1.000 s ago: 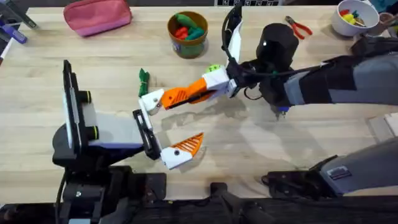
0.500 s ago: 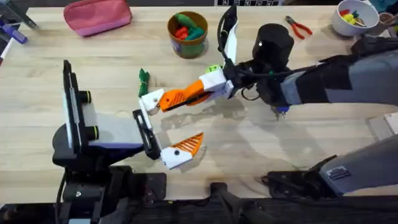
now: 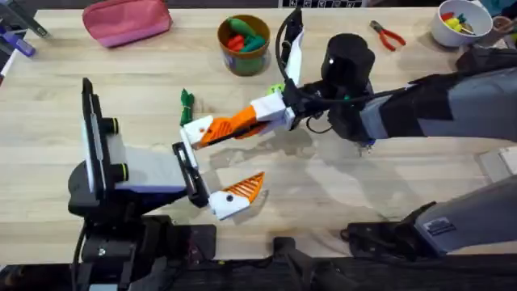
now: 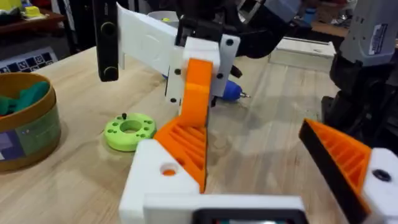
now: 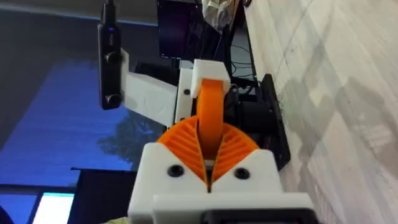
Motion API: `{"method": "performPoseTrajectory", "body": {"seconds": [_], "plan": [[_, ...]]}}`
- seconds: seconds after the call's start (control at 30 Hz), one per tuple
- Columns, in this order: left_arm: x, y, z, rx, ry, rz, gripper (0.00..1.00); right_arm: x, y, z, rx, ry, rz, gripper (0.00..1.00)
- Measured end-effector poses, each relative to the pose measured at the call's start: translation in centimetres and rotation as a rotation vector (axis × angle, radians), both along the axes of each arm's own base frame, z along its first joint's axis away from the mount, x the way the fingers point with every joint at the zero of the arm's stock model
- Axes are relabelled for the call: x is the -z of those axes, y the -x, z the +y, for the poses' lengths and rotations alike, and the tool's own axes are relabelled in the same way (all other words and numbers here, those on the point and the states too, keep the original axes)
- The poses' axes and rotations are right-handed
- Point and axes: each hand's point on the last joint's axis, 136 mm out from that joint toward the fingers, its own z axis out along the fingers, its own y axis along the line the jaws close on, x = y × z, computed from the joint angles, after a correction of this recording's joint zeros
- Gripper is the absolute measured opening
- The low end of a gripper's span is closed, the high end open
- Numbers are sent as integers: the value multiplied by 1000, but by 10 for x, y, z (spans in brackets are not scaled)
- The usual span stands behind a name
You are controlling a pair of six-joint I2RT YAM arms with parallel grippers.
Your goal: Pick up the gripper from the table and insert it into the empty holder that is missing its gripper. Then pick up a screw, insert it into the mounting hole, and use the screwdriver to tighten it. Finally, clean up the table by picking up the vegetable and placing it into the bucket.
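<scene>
The orange ribbed gripper (image 3: 220,127) (image 4: 186,146) lies against the white holder (image 3: 196,130) (image 4: 155,186) on the far finger of my left gripper (image 3: 230,159) (image 4: 261,158), whose jaws stand wide open. Its near finger carries its own orange pad (image 3: 246,190). My right gripper (image 3: 252,119) (image 5: 208,155) reaches in from the right and is shut on the gripper's free end. The blue screwdriver (image 4: 230,91) lies under the right arm, mostly hidden. A dark-green vegetable (image 3: 187,103) rests on the table beyond the holder. The brown bucket (image 3: 244,44) stands at the back.
A round green disc (image 3: 277,89) (image 4: 129,129) lies beside the right gripper. The bucket holds red and green toys. A pink pouch (image 3: 127,20) sits back left, red-handled pliers (image 3: 388,35) and a white bowl (image 3: 460,23) back right.
My right arm has shifted a little to the left, carrying the orange gripper closer into the white holder. The left arm has stayed still.
</scene>
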Motion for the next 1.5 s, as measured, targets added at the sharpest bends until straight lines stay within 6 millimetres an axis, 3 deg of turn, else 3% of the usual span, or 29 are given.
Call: {"method": "performPoseTrajectory", "body": {"seconds": [1.5], "plan": [[0,-3,1,-18,-1,1,986,-1,-3,16,54,13,4,6]]}}
